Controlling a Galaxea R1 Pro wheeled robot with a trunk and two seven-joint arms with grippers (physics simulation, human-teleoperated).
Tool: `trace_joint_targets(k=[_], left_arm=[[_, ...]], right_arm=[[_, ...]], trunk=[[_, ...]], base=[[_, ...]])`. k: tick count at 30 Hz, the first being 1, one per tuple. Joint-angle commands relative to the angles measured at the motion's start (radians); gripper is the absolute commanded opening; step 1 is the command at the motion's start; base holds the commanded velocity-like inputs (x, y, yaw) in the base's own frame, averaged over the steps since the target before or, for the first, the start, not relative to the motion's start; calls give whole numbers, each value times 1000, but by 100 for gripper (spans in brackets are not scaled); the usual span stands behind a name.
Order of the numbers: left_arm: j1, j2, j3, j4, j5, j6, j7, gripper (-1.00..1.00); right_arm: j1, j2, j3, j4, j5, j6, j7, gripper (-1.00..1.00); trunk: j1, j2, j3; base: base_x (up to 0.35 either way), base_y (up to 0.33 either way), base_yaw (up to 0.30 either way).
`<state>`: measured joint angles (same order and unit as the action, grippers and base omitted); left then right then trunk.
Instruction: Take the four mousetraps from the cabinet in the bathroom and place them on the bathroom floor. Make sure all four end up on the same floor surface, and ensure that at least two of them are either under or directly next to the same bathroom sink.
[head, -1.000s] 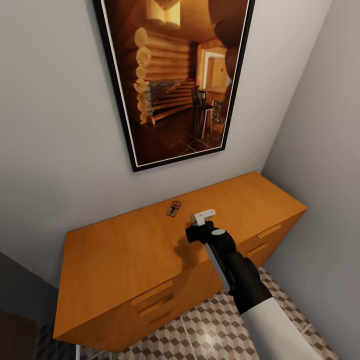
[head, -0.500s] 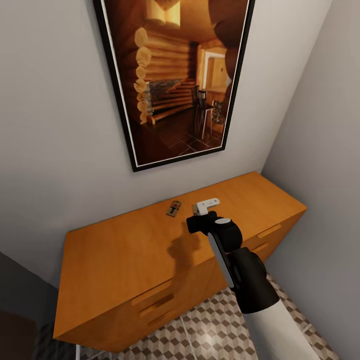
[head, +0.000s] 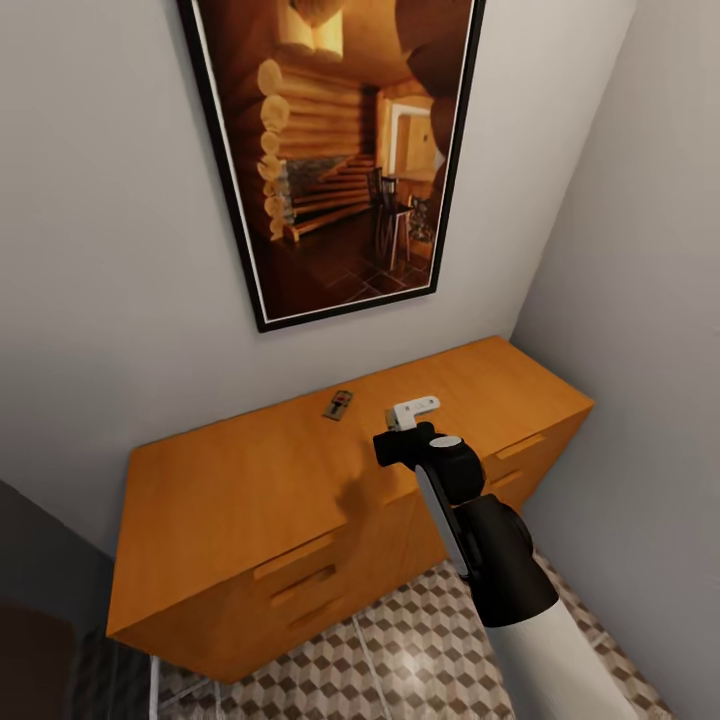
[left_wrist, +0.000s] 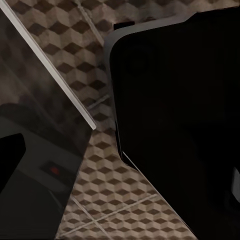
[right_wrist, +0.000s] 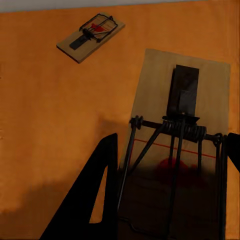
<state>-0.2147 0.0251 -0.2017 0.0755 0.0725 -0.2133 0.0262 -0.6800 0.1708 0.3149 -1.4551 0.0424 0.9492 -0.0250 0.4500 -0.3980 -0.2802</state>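
A low orange-brown cabinet (head: 240, 490) stands against the wall. One mousetrap (head: 338, 405) lies flat on its top near the back edge, and it is also visible as the small mousetrap (right_wrist: 90, 36) in the right wrist view. My right gripper (head: 410, 412) hovers above the cabinet top to that trap's right, shut on a second mousetrap (head: 418, 408). In the right wrist view this held mousetrap (right_wrist: 180, 150) sits between the dark fingers (right_wrist: 102, 190), showing its wire spring and red mark, above the cabinet's top (right_wrist: 45, 125). Cube-patterned bathroom floor (head: 410, 650) lies in front of the cabinet.
A large black-framed picture (head: 330, 150) hangs above the cabinet. A grey side wall (head: 640, 350) closes in on the right. The left wrist view looks down on floor tiles (left_wrist: 75, 55), a pale rail (left_wrist: 55, 70) and my dark body (left_wrist: 180, 110).
My right gripper has risen a little off the cabinet top with the mousetrap in it. The head camera has since shifted, so the whole scene sits slightly left and higher.
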Motion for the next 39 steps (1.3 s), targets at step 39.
trace_joint_targets(k=[39], left_arm=[[-2,-4,-10,4,7,-8,-2,100]], right_arm=[[-1,-3,4,3,1,4,-1,-100]], trunk=[[0,-2,-2]], base=[[-260,-175,0]])
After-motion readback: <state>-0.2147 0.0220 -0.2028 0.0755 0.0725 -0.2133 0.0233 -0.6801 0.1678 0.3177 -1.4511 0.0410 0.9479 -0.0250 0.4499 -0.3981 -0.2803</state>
